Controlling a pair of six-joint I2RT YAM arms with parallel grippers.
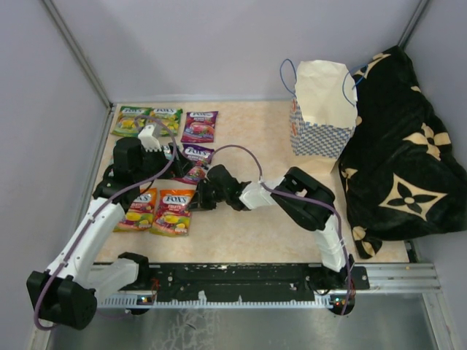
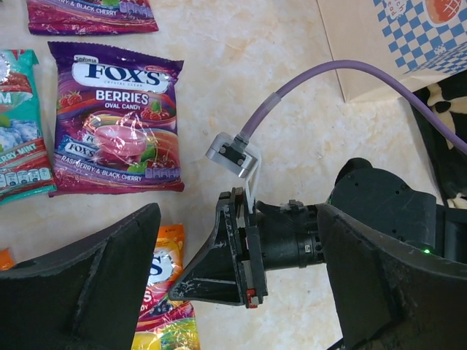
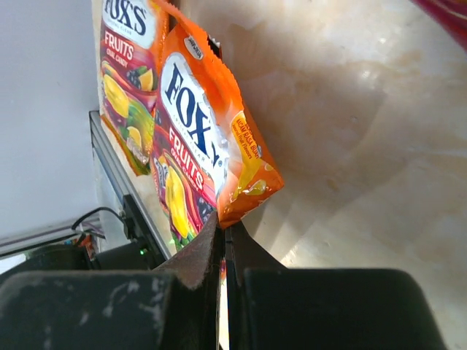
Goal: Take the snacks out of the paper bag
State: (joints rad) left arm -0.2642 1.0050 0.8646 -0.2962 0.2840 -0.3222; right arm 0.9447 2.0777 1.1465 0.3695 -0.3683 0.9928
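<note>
Several FOX'S snack pouches lie on the table's left half: two green-yellow [image 1: 148,120], purple ones [image 1: 199,126] [image 2: 117,120], a teal one [image 2: 18,138] and two orange-red ones side by side [image 1: 139,210]. My right gripper [image 1: 201,197] [image 3: 224,233] is shut on the edge of the right orange-red pouch [image 1: 173,211] [image 3: 197,146], and that edge is raised off the table. My left gripper [image 1: 175,162] [image 2: 237,292] is open and empty, hovering just above the right gripper. The paper bag [image 1: 322,109] [image 2: 416,36] stands upright and open at the back right.
A black cloth with tan flowers [image 1: 401,146] is heaped along the right wall beside the bag. Grey walls close in the table on the left, back and right. A metal rail [image 1: 248,281] runs along the near edge.
</note>
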